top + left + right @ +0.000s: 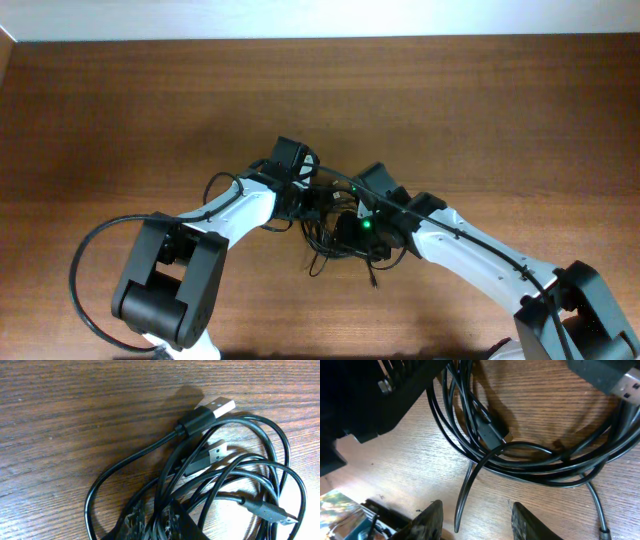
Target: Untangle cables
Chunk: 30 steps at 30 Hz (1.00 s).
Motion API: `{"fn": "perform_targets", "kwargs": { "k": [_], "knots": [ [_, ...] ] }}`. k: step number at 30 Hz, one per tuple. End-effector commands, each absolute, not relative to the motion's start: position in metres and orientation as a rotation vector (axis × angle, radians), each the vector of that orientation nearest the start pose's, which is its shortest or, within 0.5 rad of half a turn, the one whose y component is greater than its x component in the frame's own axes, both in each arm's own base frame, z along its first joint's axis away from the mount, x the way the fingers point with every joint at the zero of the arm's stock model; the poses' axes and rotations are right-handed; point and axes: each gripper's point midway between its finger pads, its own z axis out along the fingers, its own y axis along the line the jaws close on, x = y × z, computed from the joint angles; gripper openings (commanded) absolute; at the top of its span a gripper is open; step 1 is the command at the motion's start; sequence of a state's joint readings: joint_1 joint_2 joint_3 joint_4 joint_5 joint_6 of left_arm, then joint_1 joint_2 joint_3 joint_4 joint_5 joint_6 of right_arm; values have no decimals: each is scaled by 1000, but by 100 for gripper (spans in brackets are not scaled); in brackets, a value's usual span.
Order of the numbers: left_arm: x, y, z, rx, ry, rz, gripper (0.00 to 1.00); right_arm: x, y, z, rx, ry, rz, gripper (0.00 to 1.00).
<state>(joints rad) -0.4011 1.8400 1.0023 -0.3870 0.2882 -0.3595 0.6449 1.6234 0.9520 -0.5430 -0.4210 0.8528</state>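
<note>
Overhead, I see the cables point(322, 245) bunched on the desk point(120, 110) under both wrists, which hide most of them. Left wrist: the left fingers point(134, 519) are clenched on strands, with a USB plug point(215, 410) ahead of them. Right wrist: the right fingers point(431, 519) are released with one strand between them, and a black housing point(375, 395) blocks the view beyond.

The surface point(75, 420) is brown wood with a strong dark grain and a faint sheen where light falls. The cables point(535, 466) have smooth black rubbery jackets, slightly glossy, with thin highlights along them. Their plug housings are matt black moulded plastic, and the largest plug point(216, 408) ends in a bright bare-metal shell. The right fingers point(427, 520) look dark and matt, mottled and scuffed. The left fingers point(136, 521) show the same speckled, worn dark face. The arm shells point(245, 208) are smooth white plastic, with black plastic at the joints.
</note>
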Motion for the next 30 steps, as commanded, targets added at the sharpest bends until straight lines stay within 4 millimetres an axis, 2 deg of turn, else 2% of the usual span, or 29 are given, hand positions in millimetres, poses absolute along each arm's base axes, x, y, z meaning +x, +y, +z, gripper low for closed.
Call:
{"fn": "perform_targets", "kwargs": {
  "k": [1, 12, 17, 18, 19, 20, 21, 22, 24, 26, 28, 30],
  "knots": [
    [323, -187, -10, 136, 2903, -527, 20, 235, 260, 48, 161, 3016, 722, 45],
    [323, -187, -10, 136, 2904, -528, 19, 233, 265, 43, 186, 3020, 709, 45],
    [323, -187, -10, 136, 2903, -528, 19, 218, 280, 44, 200, 3040, 731, 44],
    [323, -187, -10, 136, 2903, -528, 20, 215, 287, 46, 182, 3036, 753, 34],
    [323, -187, -10, 136, 2903, -527, 20, 213, 290, 47, 172, 3041, 781, 11],
    [323, -187, -10, 136, 2904, -527, 20, 209, 295, 51, 159, 3056, 842, 4],
    [323, -187, -10, 137, 2904, -527, 20, 207, 299, 55, 113, 3059, 903, 4],
    [323, -187, -10, 136, 2904, -527, 20, 206, 304, 64, 31, 3040, 979, 4],
    [323, -187, -10, 137, 2904, -527, 20, 209, 315, 98, -129, 2936, 1167, 4],
    [323, -187, -10, 136, 2904, -527, 20, 210, 328, 147, -330, 2731, 1324, 4],
    [323, -187, -10, 137, 2903, -527, 19, 205, 332, 183, -403, 2606, 1423, 4],
    [323, -187, -10, 136, 2903, -527, 20, 197, 331, 191, -429, 2598, 1466, 4]
  ]
}}
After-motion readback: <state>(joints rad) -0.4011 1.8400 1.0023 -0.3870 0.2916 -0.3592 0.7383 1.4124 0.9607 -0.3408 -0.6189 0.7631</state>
